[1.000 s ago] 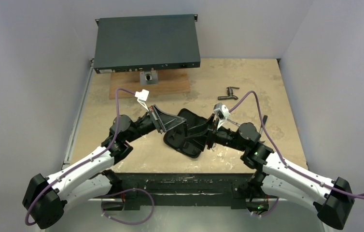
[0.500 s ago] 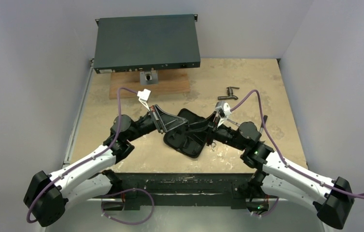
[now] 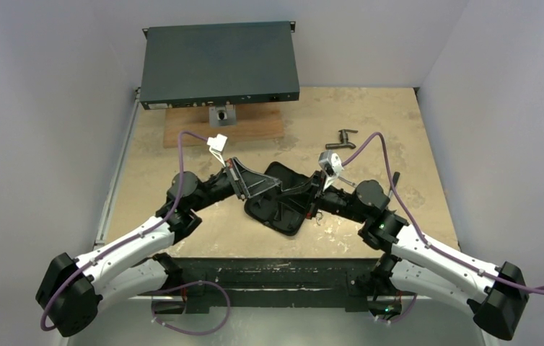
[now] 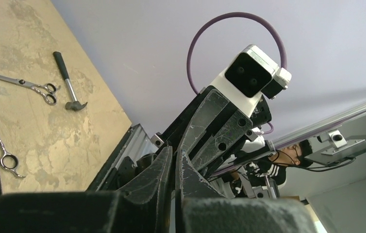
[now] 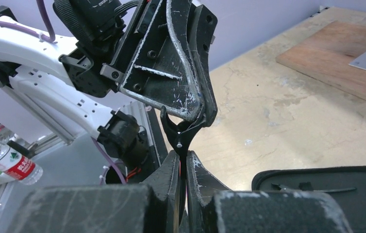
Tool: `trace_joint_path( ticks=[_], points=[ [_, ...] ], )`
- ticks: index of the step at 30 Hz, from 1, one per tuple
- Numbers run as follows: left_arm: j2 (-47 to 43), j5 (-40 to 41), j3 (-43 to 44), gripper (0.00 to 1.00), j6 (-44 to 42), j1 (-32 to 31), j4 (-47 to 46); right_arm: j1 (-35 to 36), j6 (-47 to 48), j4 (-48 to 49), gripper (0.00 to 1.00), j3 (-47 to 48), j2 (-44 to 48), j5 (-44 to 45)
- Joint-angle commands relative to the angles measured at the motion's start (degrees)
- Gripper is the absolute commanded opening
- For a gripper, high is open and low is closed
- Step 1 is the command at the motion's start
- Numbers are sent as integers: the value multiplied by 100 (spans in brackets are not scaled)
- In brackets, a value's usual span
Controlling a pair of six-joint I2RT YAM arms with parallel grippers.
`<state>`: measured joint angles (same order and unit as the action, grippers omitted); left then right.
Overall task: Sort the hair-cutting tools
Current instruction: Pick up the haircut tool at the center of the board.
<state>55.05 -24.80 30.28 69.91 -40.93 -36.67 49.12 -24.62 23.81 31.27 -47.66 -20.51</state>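
My right claw (image 5: pixel 182 162) is pinched together on the lower stem of the thin black clip (image 5: pixel 180 133), jaws nearly touching with only that sliver between them. The clip's forked upper end sits at the tips of my left claw (image 5: pixel 201 115), which is also closed, apparently on one prong. So the clip hangs in the air between both claws, above the table (image 5: pixel 278 107) and beside the open black case (image 5: pixel 317 177). I take this as a hand-over partway through the sorting. Next my left claw should let go before either arm pulls, or the clip could twist out of my grip. The silver scissors (image 4: pixel 30 86) lie on the table next to the hammer (image 4: pixel 67 77), not yet sorted.
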Motion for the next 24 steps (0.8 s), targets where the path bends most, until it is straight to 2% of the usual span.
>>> trace_joint_path(
  ticks=[1, 2, 5, 9, 10, 13, 16, 21, 24],
  points=[
    [-93, 149, 155, 3, -198, -31, 159, 18, -91, 157, 0, 264, 89, -37],
    [-125, 152, 223, 10, -277, -25, 283, 18, -106, 93, 0, 279, 102, -5],
    [-410, 363, 517, 50, -671, -28, 1191, 17, -114, -235, 0, 350, 192, 179],
    [-1188, 1411, 821, 76, -1433, -25, 2890, 18, -107, -895, 0, 550, 335, 687],
    [-1389, 1801, 887, 80, -1632, -22, 3254, 18, -132, -1136, 0, 676, 343, 912],
    [-1716, 2426, 1188, 81, -2303, -29, 4554, 17, -351, -1833, 0, 1039, 203, 1737],
    [-1780, 2448, 1211, 77, -2867, -32, 5082, 18, -862, -2701, 0, 1510, -177, 2523],
    [-2031, 1865, 417, 73, -3202, -66, 4309, 18, -1822, -3478, 0, 1826, -656, 3223],
    [-2013, 1897, 229, 72, -3416, -249, 4167, 12, -2356, -3640, 0, 1859, -707, 3497]
  ],
)
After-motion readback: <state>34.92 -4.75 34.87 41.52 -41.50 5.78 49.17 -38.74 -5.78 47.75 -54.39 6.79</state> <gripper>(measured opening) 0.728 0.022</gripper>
